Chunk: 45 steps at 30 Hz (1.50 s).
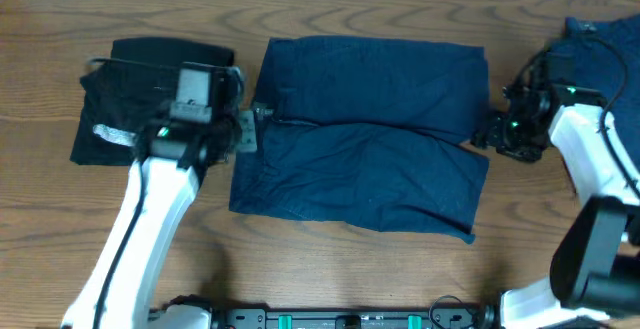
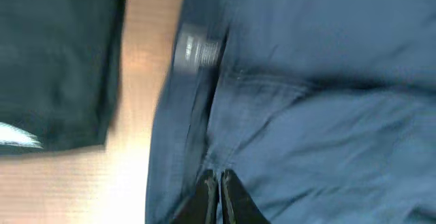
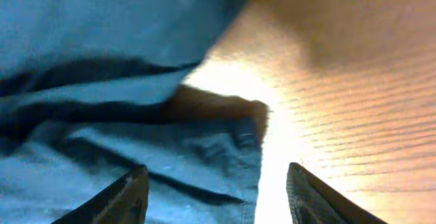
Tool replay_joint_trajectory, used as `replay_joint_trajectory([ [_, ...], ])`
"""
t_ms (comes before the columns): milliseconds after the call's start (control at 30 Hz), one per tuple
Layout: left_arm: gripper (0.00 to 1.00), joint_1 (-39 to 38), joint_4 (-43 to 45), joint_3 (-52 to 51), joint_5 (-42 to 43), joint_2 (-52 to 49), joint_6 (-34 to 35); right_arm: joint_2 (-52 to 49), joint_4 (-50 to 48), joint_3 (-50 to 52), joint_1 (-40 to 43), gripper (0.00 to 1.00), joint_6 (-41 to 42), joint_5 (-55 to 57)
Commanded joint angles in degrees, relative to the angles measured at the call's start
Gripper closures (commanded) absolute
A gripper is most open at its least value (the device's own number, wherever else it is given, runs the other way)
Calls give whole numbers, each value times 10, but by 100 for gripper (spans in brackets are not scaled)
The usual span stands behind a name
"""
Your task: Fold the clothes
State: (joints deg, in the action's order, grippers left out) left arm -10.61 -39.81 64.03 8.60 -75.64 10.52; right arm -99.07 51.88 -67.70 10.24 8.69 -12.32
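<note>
Left claw (image 2: 218, 182) is closed and empty above the blue shorts (image 1: 365, 134) at one edge; right claw (image 3: 216, 176) is hanging wide and empty opposite.

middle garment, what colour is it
The garment is navy blue, clearest overhead.

The navy garment (image 2: 306, 101) fills centre and right. The black garment (image 2: 54, 60) occupies the upper left, with a table (image 2: 146, 47) strip between them. At bottom centre, the left gripper (image 2: 218, 193) is closed on nothing above the navy garment.
</note>
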Motion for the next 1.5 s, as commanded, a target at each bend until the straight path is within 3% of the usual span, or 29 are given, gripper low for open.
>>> replay_joint_trajectory([
  [0,93,2,26,6,-7,23,3,-41,8,8,36,37,-6,-87],
  [300,93,2,30,6,-7,0,3,-78,0,22,97,30,-6,-194],
  [567,93,2,27,6,-7,-11,3,-78,-66,80,110,38,9,-243],
  [767,93,2,27,6,-7,-11,3,-78,-97,84,115,59,19,-248],
  [900,93,2,26,6,-7,-11,3,-78,-101,84,128,99,18,-232],
  [1167,93,2,31,6,-7,-11,3,-78,-160,77,132,99,20,-215],
  [1467,93,2,33,6,-7,-11,3,-78,-272,73,132,99,-6,-89],
])
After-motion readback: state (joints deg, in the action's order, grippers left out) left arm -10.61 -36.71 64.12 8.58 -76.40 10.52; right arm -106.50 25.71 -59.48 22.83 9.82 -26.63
